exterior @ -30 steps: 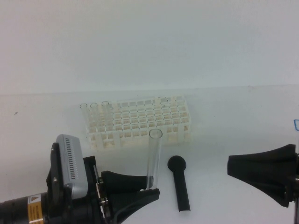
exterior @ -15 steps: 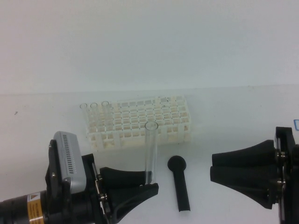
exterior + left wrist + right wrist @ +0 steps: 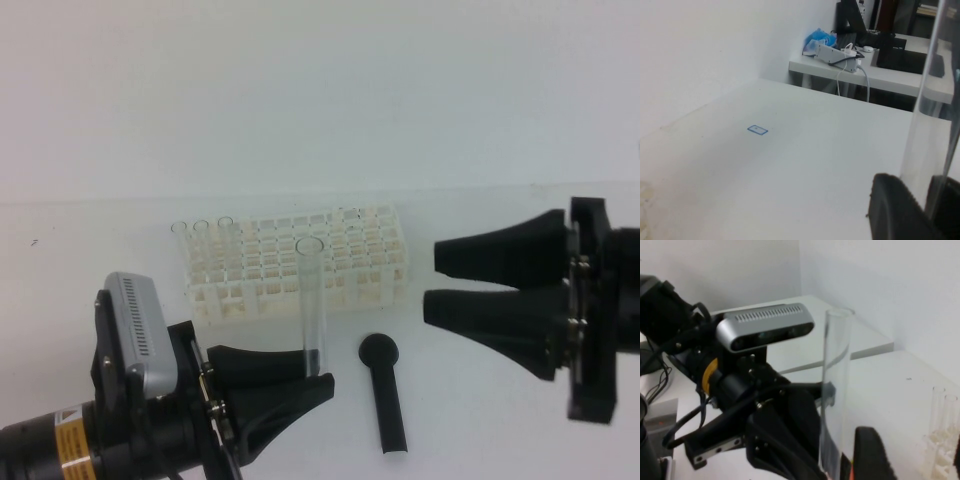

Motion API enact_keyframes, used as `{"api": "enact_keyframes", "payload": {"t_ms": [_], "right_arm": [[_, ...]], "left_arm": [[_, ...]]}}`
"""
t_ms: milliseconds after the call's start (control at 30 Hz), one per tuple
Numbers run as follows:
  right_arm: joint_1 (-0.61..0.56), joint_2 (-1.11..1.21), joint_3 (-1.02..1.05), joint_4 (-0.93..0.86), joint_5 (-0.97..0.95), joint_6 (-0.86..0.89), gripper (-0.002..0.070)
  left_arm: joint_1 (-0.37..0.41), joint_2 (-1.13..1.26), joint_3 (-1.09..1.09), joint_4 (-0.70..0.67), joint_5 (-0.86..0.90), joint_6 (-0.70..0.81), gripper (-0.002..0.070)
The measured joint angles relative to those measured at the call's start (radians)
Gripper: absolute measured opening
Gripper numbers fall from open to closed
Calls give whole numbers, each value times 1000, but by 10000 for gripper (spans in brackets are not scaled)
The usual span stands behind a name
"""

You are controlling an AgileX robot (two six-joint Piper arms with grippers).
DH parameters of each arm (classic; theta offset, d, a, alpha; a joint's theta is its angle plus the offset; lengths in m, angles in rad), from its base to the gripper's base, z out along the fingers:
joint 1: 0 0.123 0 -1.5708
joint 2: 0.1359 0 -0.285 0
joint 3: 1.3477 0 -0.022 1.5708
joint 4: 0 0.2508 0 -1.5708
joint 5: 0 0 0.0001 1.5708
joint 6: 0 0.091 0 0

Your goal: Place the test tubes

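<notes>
Nearest you, at the lower left of the high view, your left claw (image 3: 318, 385) is clenched on the bottom end of a clear glass test tube (image 3: 312, 310), which stands upright with its open mouth on top. A grey box-shaped wrist camera (image 3: 140, 325) rides on that arm just behind the claw. Just to the right of the claw, a black round-headed plastic stick (image 3: 386, 400) lies flat on the white counter (image 3: 500, 440), its head pointing away from you and touching neither claw. Farther back on the right, your right claw (image 3: 434, 282) hangs released and empty. Its two black fingers (image 3: 490, 255) are spread and point left, with the tips near the right end of the white plastic grid rack (image 3: 340, 265) but apart from it. The rack sits mid-counter beyond the held tube, whose mouth shows against its front rows. Three more clear glass tubes (image 3: 202, 232) stand side by side in cells at the rack's far left corner.
</notes>
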Motion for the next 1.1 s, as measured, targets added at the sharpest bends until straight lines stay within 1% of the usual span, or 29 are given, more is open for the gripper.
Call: {"api": "enact_keyframes", "payload": {"t_ms": [133, 367, 667, 833, 1100], "right_arm": [[16, 82, -60, 0, 40, 0, 358], [95, 205, -159, 2, 73, -15, 358], [170, 278, -267, 2, 79, -21, 360], [201, 298, -290, 2, 79, -23, 360], [212, 312, -317, 2, 81, -24, 356]], "left_arm": [[0, 0, 0, 0, 0, 0, 111], [0, 0, 0, 0, 0, -12, 111], [0, 0, -2, 2, 0, -10, 111], [0, 0, -2, 2, 0, -10, 111], [0, 0, -2, 0, 0, -9, 111]]}}
